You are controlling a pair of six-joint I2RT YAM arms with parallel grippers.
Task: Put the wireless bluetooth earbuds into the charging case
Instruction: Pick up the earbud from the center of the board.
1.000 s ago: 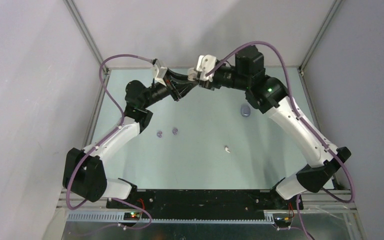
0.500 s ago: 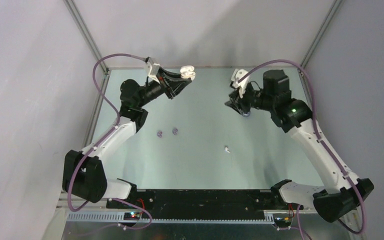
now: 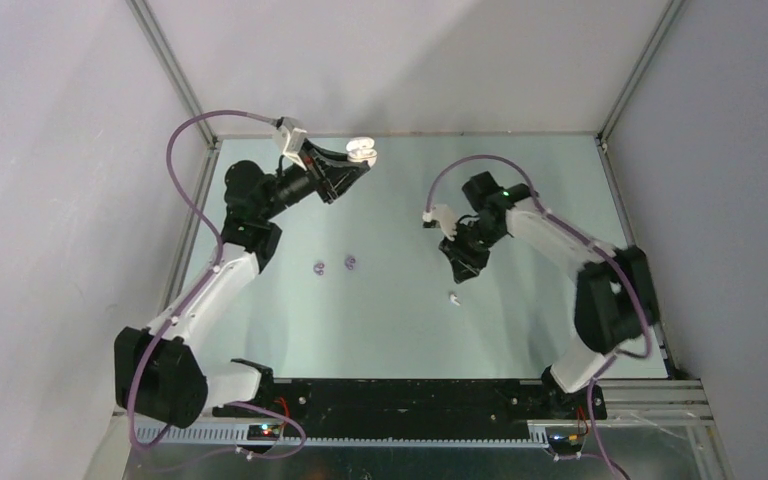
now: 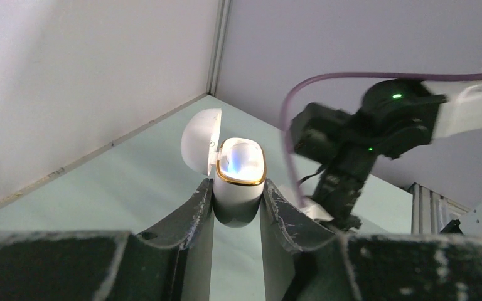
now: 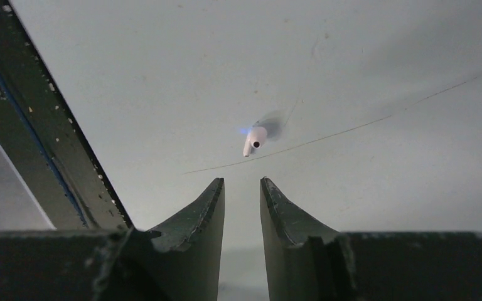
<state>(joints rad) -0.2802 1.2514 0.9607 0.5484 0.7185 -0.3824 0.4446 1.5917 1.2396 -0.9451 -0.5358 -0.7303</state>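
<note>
My left gripper [image 3: 358,158] is shut on the white charging case [image 3: 364,150] and holds it raised at the far left of the table. In the left wrist view the case [image 4: 241,175] sits between the fingers, its lid [image 4: 199,142] open to the left and its gold-rimmed inside lit. Whether an earbud lies in it I cannot tell. My right gripper [image 3: 460,272] points down, open and empty, just above a white earbud [image 3: 454,298]. In the right wrist view that earbud [image 5: 255,137] lies just beyond the fingertips. Two purple earbuds [image 3: 319,267] [image 3: 350,263] lie on the table's left half.
The pale green table [image 3: 400,330] is bounded by grey walls and metal frame posts [image 3: 165,60]. The right arm [image 4: 358,135] shows in the left wrist view. Purple cables loop over both arms.
My right arm swung away from the case at the far centre and came down over the white earbud, now covering a purple object. My left gripper drew left with the case.
</note>
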